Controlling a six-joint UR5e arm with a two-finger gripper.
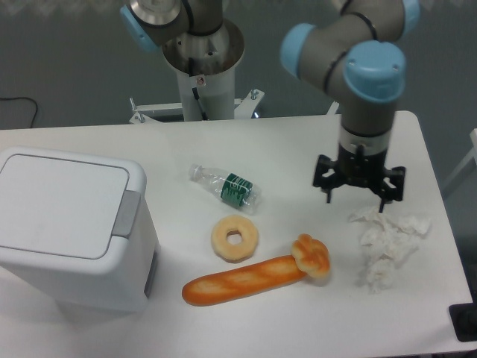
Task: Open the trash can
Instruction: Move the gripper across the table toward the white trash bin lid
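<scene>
The hand [359, 188], fingers spread wide and holding nothing, hangs far right of the trash can [71, 224], whose lid is down at the desk's left end, so the approach is in hand, calling for travel leftward to its grey button [126, 212].

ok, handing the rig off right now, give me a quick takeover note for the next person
Gripper: open, holding nothing, hanging above the table on the right, next to the crumpled tissue.
Trash can: front left of the table, lid flat and shut, grey push button on its right edge untouched.
Done: nothing on the can yet.
Left: cross over the bottle, donut and baguette, press the button, confirm the lid lifts.
</scene>
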